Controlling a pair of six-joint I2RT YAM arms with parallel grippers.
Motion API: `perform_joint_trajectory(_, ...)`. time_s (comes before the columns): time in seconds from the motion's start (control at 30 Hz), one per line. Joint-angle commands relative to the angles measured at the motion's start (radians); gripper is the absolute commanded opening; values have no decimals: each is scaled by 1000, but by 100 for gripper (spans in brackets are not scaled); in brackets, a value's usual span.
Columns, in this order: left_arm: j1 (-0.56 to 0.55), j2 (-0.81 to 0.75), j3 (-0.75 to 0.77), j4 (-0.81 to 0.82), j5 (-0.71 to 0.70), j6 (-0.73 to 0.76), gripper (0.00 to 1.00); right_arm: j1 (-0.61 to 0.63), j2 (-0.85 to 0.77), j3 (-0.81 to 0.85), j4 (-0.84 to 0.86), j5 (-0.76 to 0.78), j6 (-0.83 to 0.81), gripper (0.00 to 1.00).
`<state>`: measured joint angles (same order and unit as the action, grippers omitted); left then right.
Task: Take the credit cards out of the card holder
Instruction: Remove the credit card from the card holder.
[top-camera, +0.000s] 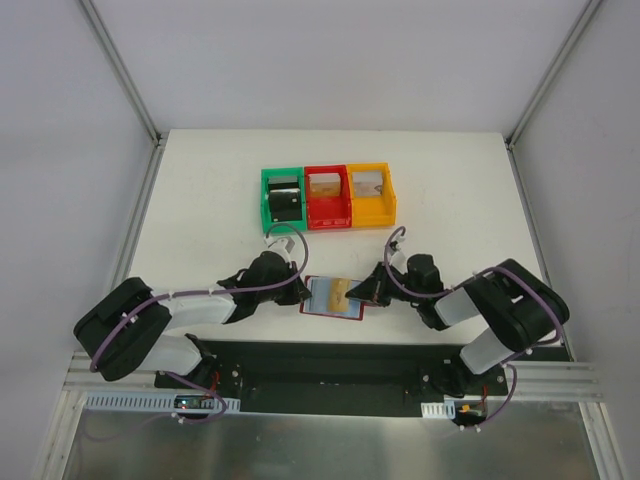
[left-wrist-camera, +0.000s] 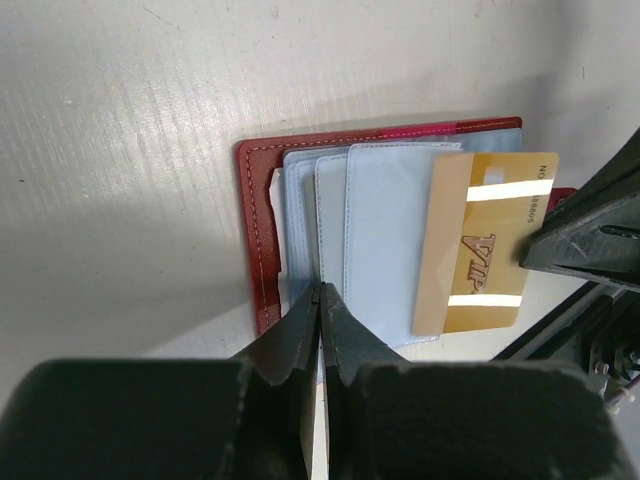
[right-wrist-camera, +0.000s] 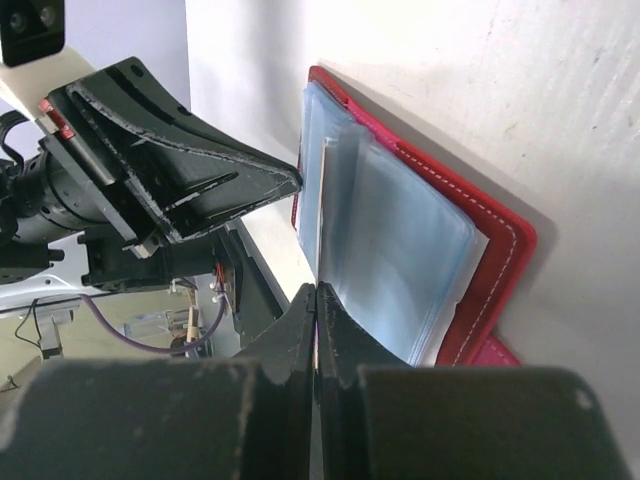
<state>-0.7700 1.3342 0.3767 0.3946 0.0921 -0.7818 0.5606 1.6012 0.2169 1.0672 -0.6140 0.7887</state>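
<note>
Farther back stand three bins (top-camera: 328, 214); left tool (left-wrist-camera: 320, 302) and right tool (right-wrist-camera: 316, 300), pressed together, flank the open card holder (left-wrist-camera: 384, 235).

Glossy gold card (left-wrist-camera: 485, 245), perhaps leather wallet (left-wrist-camera: 258, 230), matt table (left-wrist-camera: 120, 120)

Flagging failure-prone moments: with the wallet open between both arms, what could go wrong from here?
1. The gold plastic VIP card sits only partly out of its pale-blue sleeve. The left tool and right tool are both shut, so a nudge may push it back in.
2. The dark-red bi-fold wallet lies on the white table and could slide if dragged.
3. Both tools crowd the wallet and might collide.
</note>
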Motion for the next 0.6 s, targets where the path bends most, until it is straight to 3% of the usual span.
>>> perform_joint_trajectory(0.0, 12, -30, -16, -62, -25, 1, 0, -5, -112, 10, -126, -23, -111, 1)
perform_joint_trajectory(0.2, 12, -105, 13, -98, -26, 16, 0, -5, -279, 70, -450, 8, -258, 1)
perform_joint_trajectory(0.27, 12, -130, 31, -118, -34, 26, 5, -5, -328, 102, -559, 26, -310, 1)
perform_joint_trajectory(0.37, 14, -151, 53, -141, -37, 35, 22, -8, -379, 137, -691, 43, -374, 1)
perform_joint_trajectory(0.47, 14, -170, 67, -154, -31, 36, 46, -11, -428, 167, -782, 59, -425, 1)
perform_joint_trajectory(0.57, 14, -204, 83, -181, -28, 39, 57, -13, -478, 217, -926, 85, -492, 1)
